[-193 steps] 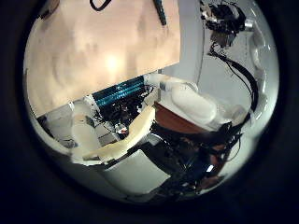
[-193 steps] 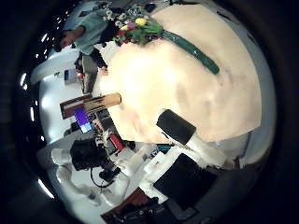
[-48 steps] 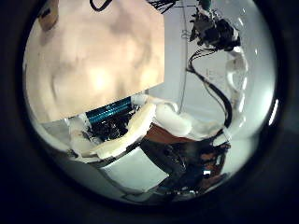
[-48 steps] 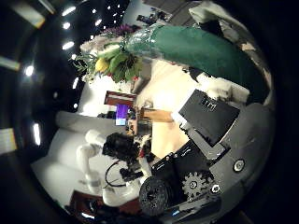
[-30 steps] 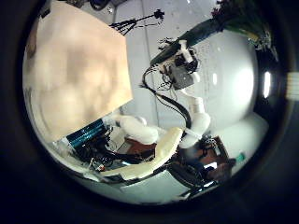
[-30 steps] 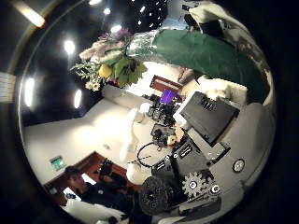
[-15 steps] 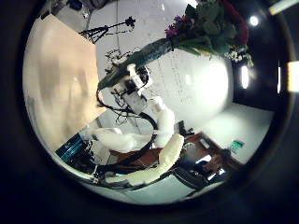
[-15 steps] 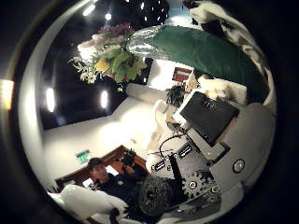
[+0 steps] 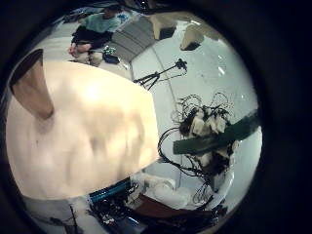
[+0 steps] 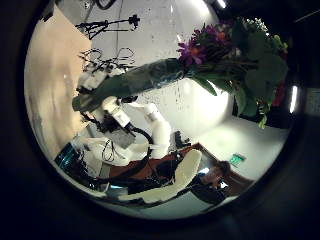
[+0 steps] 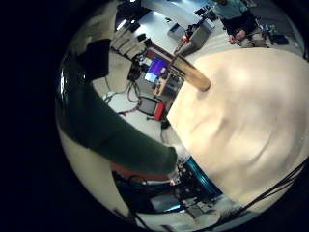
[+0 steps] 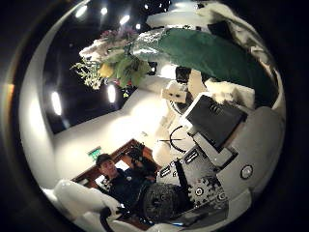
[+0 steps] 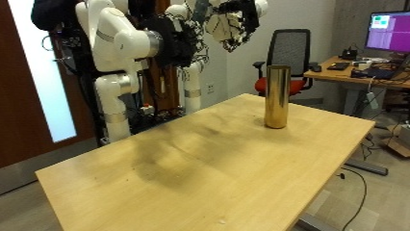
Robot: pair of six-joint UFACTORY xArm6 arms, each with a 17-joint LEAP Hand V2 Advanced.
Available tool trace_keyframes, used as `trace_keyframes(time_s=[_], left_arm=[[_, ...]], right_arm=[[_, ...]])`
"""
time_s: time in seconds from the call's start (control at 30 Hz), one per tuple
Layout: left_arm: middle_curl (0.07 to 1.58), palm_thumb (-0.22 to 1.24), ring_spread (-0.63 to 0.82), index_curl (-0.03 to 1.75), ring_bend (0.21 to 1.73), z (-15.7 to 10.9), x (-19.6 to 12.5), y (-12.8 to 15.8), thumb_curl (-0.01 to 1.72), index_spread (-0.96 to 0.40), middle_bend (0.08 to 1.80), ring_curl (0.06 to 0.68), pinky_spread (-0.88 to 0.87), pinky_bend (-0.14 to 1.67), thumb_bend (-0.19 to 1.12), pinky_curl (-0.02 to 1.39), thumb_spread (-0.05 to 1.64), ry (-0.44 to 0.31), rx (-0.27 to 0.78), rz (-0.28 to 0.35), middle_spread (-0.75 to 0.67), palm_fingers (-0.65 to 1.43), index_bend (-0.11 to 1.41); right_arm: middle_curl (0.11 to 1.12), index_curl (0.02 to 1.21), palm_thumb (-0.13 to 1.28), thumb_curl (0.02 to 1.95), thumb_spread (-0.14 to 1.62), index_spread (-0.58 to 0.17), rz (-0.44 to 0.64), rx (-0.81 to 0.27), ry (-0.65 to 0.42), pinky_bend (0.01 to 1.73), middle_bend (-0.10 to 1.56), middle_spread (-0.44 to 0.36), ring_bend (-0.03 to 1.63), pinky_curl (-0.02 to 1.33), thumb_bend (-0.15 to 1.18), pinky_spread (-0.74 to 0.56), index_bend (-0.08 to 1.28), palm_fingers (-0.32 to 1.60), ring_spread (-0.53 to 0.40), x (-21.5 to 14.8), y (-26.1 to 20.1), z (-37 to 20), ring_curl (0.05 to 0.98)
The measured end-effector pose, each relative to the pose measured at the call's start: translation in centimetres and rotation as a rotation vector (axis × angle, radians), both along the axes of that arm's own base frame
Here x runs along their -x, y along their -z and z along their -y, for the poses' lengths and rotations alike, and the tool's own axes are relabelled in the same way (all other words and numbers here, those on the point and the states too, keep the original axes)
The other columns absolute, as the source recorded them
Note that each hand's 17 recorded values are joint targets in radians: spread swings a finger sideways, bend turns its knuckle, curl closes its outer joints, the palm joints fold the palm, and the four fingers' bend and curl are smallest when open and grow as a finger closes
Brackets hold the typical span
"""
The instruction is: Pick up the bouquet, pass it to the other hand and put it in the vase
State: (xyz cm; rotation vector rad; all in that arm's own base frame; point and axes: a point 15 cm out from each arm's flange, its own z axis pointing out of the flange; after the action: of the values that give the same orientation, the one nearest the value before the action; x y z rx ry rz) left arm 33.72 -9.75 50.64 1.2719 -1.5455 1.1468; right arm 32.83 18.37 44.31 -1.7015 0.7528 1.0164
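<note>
The bouquet (image 12: 121, 60) has yellow, white and purple flowers in a green wrap (image 12: 208, 53). My right hand (image 12: 217, 135) is shut on the wrap and holds it high in the air. The wrap also crosses the right little finger side palm view (image 11: 116, 130). In the left thumb side palm view the bouquet (image 10: 225, 60) reaches towards my left palm, with my right hand (image 10: 105, 105) at its stem. The gold vase (image 13: 275, 96) stands upright on the wooden table (image 13: 192, 173). A hand (image 13: 241, 21) shows at the outside view's top edge.
An office chair (image 13: 293, 48) and a desk with a monitor (image 13: 385, 34) stand behind the table. The arms' white bodies (image 13: 122, 38) stand behind the table's far side.
The bouquet lay on the table; my right hand now grips it and has lifted it. My left palm has turned from the table towards the bouquet, which shows larger and nearer.
</note>
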Motion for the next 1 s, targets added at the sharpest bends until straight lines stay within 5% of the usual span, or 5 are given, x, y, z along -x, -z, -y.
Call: trace_keyframes(time_s=[0.4, 0.6, 0.63, 0.8, 1.0], left_arm=[[0.40, 0.19, 0.42, 0.26, 0.67, 1.4, 0.0, 0.2, 0.34, 0.29, 0.55, 0.154, 0.45, 0.24, -0.04, 0.29, 0.74, 0.123, 0.035, -0.067, 0.14, 0.30, 0.15], [0.55, 0.33, 0.05, 0.28, 0.80, 2.4, -0.1, -0.2, 0.35, 0.16, 0.93, 0.171, 0.25, 0.21, -0.01, 0.27, 0.79, 0.166, 0.099, -0.115, -0.20, 0.55, 0.16], [0.60, 0.42, -0.13, 0.28, 0.89, 2.4, -0.1, -0.3, 0.36, 0.11, 0.98, 0.201, 0.09, 0.31, 0.00, 0.29, 0.83, 0.168, 0.108, -0.123, -0.28, 0.62, 0.15], [0.70, 0.71, -0.44, 0.17, 1.25, 2.6, -0.1, -0.9, 0.39, -0.02, 0.98, 0.347, -0.51, 0.91, 0.03, 0.44, 0.90, 0.175, 0.148, -0.133, -0.41, 0.95, 0.11], [0.88, 1.00, -0.44, 0.08, 1.39, 2.0, -1.7, -2.5, 0.49, -0.25, 0.92, 0.472, -0.62, 1.19, 0.02, 0.56, 0.78, 0.093, 0.238, -0.077, -0.53, 1.13, 0.34]], right_arm=[[0.77, 1.08, 1.18, 0.95, 0.19, -0.295, -0.011, 0.057, -0.039, 1.12, 1.37, -0.129, 1.44, 0.95, -0.02, -0.27, 1.01, 1.12, -0.193, -0.3, 2.7, -2.6, 0.638], [0.77, 1.08, 1.18, 0.95, 0.19, -0.295, -0.005, 0.074, -0.029, 1.11, 1.38, -0.129, 1.44, 0.97, -0.02, -0.28, 1.01, 1.12, -0.187, -0.9, 3.2, -3.4, 0.642], [0.78, 1.08, 1.18, 0.95, 0.19, -0.295, -0.003, 0.077, -0.025, 1.11, 1.38, -0.129, 1.44, 0.97, -0.02, -0.28, 1.02, 1.12, -0.187, -1.0, 3.3, -3.5, 0.643], [0.78, 1.08, 1.17, 0.95, 0.19, -0.294, -0.003, 0.087, -0.008, 1.11, 1.37, -0.131, 1.44, 0.98, -0.02, -0.28, 1.02, 1.12, -0.187, -1.4, 3.5, -3.4, 0.647], [0.78, 1.07, 1.09, 0.92, 0.43, -0.295, 0.014, 0.116, 0.049, 1.14, 1.34, -0.135, 1.43, 0.97, -0.02, -0.28, 0.99, 1.12, -0.189, -2.9, 4.1, -2.9, 0.647]])
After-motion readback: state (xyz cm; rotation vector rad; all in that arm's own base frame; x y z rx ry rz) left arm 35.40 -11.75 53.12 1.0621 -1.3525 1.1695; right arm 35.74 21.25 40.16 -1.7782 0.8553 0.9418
